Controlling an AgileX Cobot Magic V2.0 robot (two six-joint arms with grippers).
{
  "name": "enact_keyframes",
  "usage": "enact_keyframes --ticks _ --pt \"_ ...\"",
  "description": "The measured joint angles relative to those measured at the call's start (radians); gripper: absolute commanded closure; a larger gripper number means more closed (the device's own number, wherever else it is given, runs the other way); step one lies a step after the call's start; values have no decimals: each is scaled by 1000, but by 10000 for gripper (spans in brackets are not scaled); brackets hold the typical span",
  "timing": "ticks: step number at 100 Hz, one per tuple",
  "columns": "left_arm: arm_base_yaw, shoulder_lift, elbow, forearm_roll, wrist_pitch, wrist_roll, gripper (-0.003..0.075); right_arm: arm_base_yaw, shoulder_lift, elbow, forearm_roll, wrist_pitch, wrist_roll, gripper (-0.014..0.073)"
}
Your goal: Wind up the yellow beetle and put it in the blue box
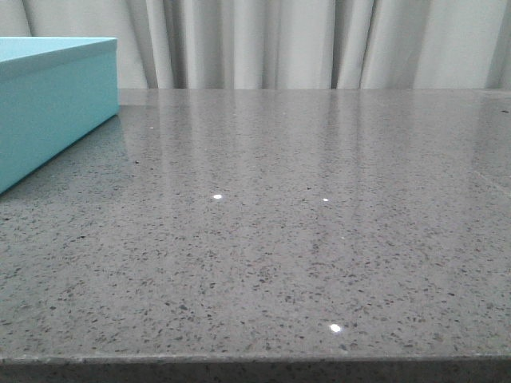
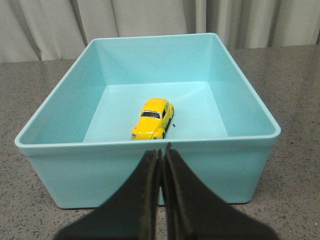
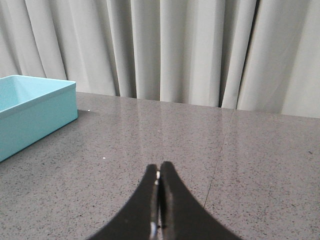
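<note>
The yellow beetle (image 2: 153,118) stands on its wheels on the floor of the open blue box (image 2: 150,170), near the box's near wall, in the left wrist view. My left gripper (image 2: 161,150) is shut and empty, just outside that near wall and apart from the car. The blue box also shows at the far left in the front view (image 1: 48,104) and in the right wrist view (image 3: 30,117). My right gripper (image 3: 159,167) is shut and empty above the bare table, well to the right of the box. Neither gripper shows in the front view.
The grey speckled stone table (image 1: 271,239) runs to a front edge (image 1: 255,361) and a back edge below pale curtains (image 1: 303,40). A thin seam (image 3: 220,150) crosses the tabletop in the right wrist view. No lid is in view.
</note>
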State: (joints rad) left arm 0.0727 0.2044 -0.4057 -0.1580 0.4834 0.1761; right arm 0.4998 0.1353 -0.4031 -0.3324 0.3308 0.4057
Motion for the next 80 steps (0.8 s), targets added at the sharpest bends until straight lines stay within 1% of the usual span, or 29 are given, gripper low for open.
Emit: enact_keyframes --ticks 41,54,61,68,80 --pt "0 0 0 0 0 0 741 0 0 0 0 -2 0 662" --pt "0 -2 24 0 -4 2 741 0 0 0 0 -2 0 662" --pt "-2 -12 48 30 -12 2 741 0 0 0 0 -2 0 662" --pt "-22 -33 75 57 -29 -11 741 0 0 0 0 -2 0 662" --pt "-97 -80 143 92 -82 -49 741 0 0 0 0 -2 0 662"
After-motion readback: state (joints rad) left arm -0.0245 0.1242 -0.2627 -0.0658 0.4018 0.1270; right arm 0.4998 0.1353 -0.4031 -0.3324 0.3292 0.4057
